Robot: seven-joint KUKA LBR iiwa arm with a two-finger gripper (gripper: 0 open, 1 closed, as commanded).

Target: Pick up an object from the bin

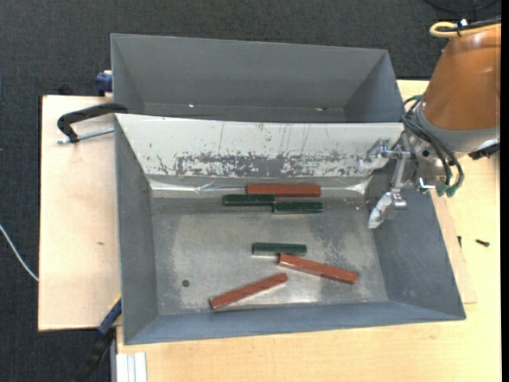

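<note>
My gripper (382, 211) hangs at the bin's right side, above the sloping right wall, with nothing between its fingers; they look slightly apart. Down and left of it on the bin floor lies a red bar (318, 270), slanting toward the right. A short dark green bar (278, 250) touches that red bar's left end. At the back of the floor, left of the gripper, a red bar (283, 189) rests against the back wall with a dark green bar (297, 207) just in front of it.
Another dark green bar (248, 200) lies at the back, left of the pair. A long red bar (247, 290) slants across the front of the floor. The arm with its orange cover stands over the bin's right rim.
</note>
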